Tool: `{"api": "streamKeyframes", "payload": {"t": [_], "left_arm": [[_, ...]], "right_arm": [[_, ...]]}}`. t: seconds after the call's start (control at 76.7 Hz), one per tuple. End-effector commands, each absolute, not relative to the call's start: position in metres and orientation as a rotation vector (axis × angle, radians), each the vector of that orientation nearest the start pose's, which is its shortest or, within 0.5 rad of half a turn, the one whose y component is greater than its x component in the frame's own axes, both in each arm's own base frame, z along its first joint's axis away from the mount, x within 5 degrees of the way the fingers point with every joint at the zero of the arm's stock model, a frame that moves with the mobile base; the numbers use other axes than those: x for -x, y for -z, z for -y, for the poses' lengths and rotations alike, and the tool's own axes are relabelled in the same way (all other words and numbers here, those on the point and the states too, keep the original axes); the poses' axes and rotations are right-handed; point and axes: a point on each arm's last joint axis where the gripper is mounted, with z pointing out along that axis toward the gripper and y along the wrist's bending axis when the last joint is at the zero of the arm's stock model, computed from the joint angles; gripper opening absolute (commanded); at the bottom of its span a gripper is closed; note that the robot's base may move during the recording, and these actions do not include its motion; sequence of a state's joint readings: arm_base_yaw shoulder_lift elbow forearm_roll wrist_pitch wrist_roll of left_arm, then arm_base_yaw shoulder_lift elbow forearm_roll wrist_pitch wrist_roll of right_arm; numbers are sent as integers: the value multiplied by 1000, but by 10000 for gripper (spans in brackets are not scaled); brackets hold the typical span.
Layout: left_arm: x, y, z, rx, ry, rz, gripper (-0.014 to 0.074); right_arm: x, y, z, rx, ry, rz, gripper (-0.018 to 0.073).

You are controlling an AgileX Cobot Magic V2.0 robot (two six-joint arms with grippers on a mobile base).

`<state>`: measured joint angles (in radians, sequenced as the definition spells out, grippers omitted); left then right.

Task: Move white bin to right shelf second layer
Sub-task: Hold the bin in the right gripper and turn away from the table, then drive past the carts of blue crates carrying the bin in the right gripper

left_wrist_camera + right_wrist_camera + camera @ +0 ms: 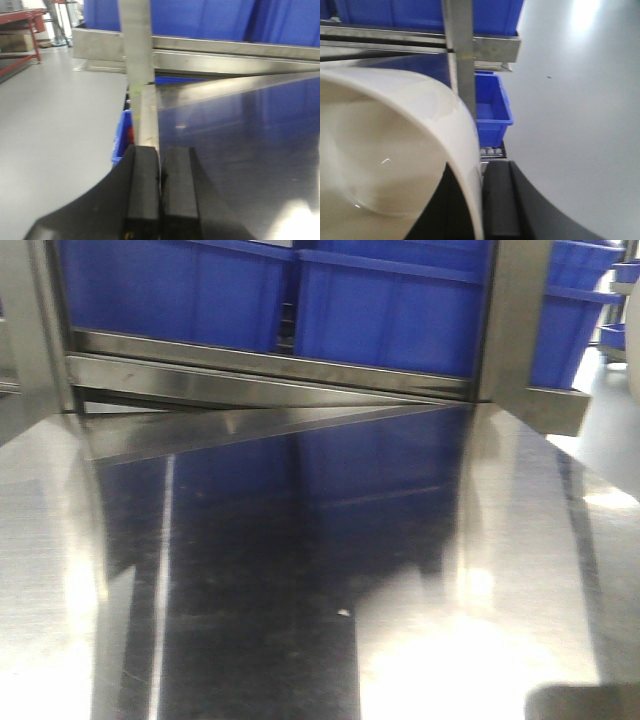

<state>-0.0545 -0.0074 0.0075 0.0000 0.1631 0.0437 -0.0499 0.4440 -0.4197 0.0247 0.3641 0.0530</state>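
Observation:
The white bin fills the left of the right wrist view, its cream wall curving down between my right gripper's jaws. That gripper is shut on the bin's wall, with one black finger outside and the other inside. My left gripper is shut with nothing in it, its pads pressed together over the left edge of the steel tabletop. A few small white rollers of a rack level show below a small blue crate. I cannot tell whether this is the right shelf second layer. The front view shows only a sliver of the bin at its upper right edge.
Large blue crates stand on the steel rack behind the mirror-like tabletop. A steel upright rises just beyond the bin. Another upright stands ahead of the left gripper. Grey floor lies to the right.

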Motion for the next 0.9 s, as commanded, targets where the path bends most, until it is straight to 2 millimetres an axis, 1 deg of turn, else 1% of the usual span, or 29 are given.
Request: {"api": "streamKeyframes", "payload": {"t": [0.0, 0.886], "left_arm": [[-56, -192, 3, -74, 14, -1580, 85], [-56, -192, 3, -74, 14, -1580, 85]], "right_arm": [[-99, -310, 4, -104, -24, -1735, 49], [-99, -310, 4, -104, -24, -1735, 49]]}}
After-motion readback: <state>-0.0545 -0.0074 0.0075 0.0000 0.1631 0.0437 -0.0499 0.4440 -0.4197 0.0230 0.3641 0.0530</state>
